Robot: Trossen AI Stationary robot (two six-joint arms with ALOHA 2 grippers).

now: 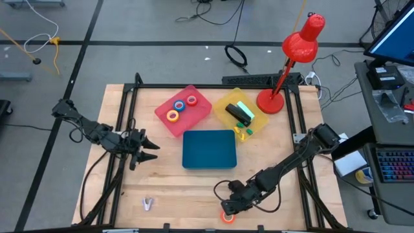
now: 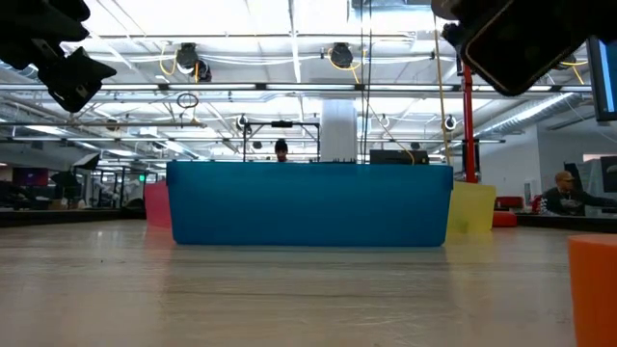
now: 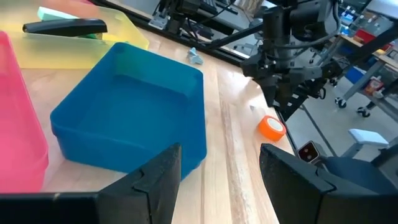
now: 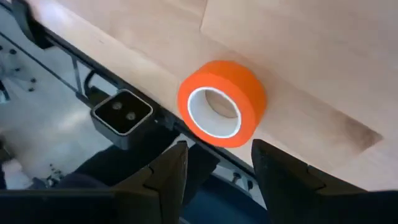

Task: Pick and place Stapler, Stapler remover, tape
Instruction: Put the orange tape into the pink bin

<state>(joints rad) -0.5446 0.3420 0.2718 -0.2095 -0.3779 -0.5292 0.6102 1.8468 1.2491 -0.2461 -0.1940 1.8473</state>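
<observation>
An orange tape roll [image 1: 227,217] with a pale core lies flat at the table's near edge; it shows near the middle of the right wrist view [image 4: 222,102]. My right gripper [image 1: 226,208] hangs just above it, open, both fingers still short of it and not touching [image 4: 219,155]. Three more tape rolls [image 1: 183,107] lie in the pink tray [image 1: 200,113]. The black stapler [image 1: 239,115] lies in the yellow tray [image 1: 259,123]. A small silver staple remover [image 1: 149,204] lies on the wood near the front left. My left gripper [image 1: 152,150] waits open, left of the blue tray [image 1: 209,149].
The blue tray [image 3: 124,106] stands in the table's middle with nothing in it. A red desk lamp [image 1: 284,77] stands at the far right corner. A black metal frame runs along the table's sides. Bare wood lies between the blue tray and the near edge.
</observation>
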